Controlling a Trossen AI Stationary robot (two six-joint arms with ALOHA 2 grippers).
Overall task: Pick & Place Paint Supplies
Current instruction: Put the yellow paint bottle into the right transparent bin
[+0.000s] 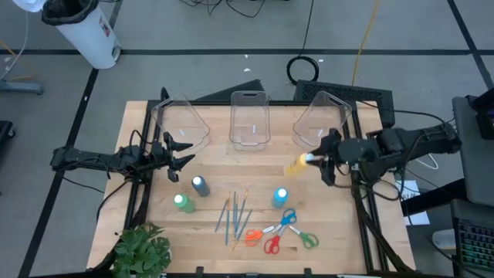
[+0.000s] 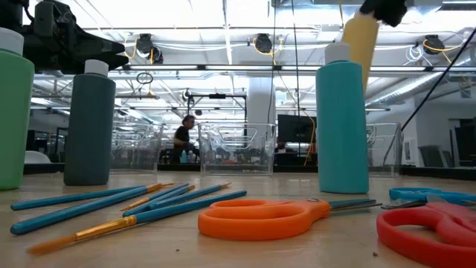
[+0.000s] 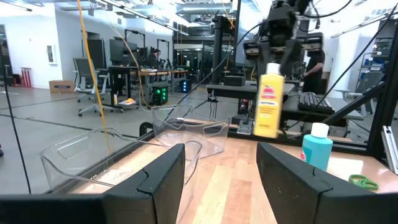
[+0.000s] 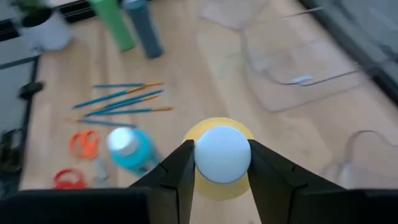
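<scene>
1. Nearest in the low view, the orange scissors [image 2: 256, 218] and red scissors [image 2: 431, 231] lie flat on the wooden table [image 1: 224, 174]; the red pair is cut off at the picture's edge, and only a sliver of the blue scissors [image 2: 431, 195] shows behind it.
2. The brushes [image 1: 235, 215] lie in a loose bundle beside the scissors, blue handles with orange tips; from above they are too thin to count surely.
3. The green scissors [image 1: 307, 240] lie at the end of the scissor cluster nearest the right arm's side.
4. Three bottles stand upright behind these: the green bottle [image 1: 183, 203] and grey-blue bottle [image 1: 201, 185] close together, the blue bottle [image 1: 280, 198] apart, nearer the right arm. In the low view the green one is cut off at the frame edge.
5. The right gripper [image 1: 311, 159] hangs in the air above the table and is clamped on the white cap of the yellow bottle [image 3: 268, 101], one finger on each side. The bottle hangs tilted below the fingers, clear of the table, between the blue bottle and the right bin [image 1: 320, 117]. Its body is mostly hidden under the cap in the right wrist view.
6. The left gripper [image 1: 182, 152] waits near the left bin [image 1: 179, 123], its fingers spread and empty.
7. The middle bin [image 1: 248, 117] stands at the table's far edge; its clear walls are hard to trace.
8. A plant [image 1: 143, 251] sits at the near corner, partly cut off.
9. Far behind, a person [image 2: 181, 138] stands in the room, small and dim.
</scene>
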